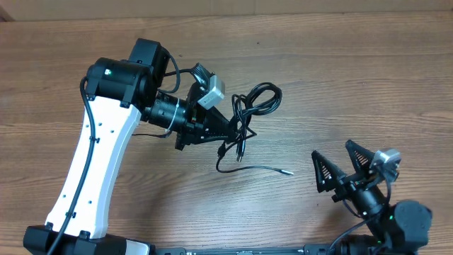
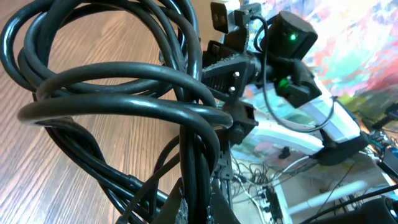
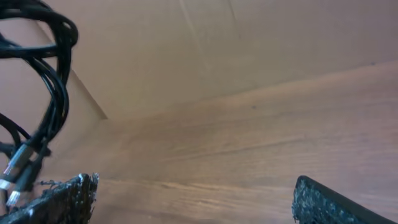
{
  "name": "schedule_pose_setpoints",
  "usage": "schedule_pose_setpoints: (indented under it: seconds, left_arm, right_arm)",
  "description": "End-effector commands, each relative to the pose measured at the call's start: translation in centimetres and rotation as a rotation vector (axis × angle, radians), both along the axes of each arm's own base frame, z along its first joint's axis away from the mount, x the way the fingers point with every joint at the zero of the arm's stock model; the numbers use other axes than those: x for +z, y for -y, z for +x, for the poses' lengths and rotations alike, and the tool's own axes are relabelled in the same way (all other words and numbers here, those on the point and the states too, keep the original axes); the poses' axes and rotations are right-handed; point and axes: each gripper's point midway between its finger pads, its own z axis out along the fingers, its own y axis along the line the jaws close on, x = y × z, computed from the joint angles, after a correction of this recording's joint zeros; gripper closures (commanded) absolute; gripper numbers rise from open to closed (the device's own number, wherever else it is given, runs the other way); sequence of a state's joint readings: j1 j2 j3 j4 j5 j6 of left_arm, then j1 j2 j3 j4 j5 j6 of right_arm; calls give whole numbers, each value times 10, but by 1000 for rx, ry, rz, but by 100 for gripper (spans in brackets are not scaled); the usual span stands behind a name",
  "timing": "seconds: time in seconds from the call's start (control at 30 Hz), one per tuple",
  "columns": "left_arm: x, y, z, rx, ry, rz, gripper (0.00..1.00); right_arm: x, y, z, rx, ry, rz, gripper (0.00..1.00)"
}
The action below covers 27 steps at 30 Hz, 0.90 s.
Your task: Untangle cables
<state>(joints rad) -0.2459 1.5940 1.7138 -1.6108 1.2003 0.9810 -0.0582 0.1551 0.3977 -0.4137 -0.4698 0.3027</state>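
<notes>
From overhead, two arms reach over one wooden table (image 1: 354, 71). The left arm (image 1: 99, 149) stretches toward the middle, and the left tool (image 1: 233, 132) is closed on the cables (image 1: 260, 100), a single tangled bundle of thin black cords. Their loops spread to the right of the tool, and one loose end (image 1: 269, 168) hangs in the air nearer the front. How many cords make up the bundle cannot be counted. The right tool (image 1: 341, 164) sits near the right front, well apart from the bundle, its two fingers (image 1: 322, 175) spread wide with nothing between them.

In the left wrist view, the cables (image 2: 124, 109) fill the picture as several overlapping loops, gathering into a tight stalk that runs down to the bottom edge. The right arm (image 2: 292, 37) shows beyond them.

In the right wrist view, the two fingers (image 3: 62, 200) of the right tool (image 3: 193, 205) stand far apart above bare table (image 3: 249, 143). The cables (image 3: 57, 93) hang at the far left, with metal-tipped plugs (image 3: 15, 169) at the bottom.
</notes>
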Motion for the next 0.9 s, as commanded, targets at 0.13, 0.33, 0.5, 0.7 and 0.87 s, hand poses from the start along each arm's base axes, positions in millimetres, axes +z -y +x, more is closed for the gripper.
schedule_pose_setpoints:
  seconds: [0.13,0.33,0.5,0.7,0.87]
  left_arm:
    - [57,4,-8,-36,106,-282,96]
    - [79,-1,-6,-20,88,-406,96]
    - [79,-2,-6,-15,73,-403,96]
    - [79,-1,-7,-16,68,-402,96]
    - [78,1,-11,-21,37,-396,96]
  right_arm:
    - [47,-25,6,174,-107,46,0]
    - [75,-67,1,540,-116,112,0]
    - [94,-79,6,694,-102,197,0]
    - [95,-77,28,693,-97,218,0]
    - [104,-77,42,703,-1,176,6]
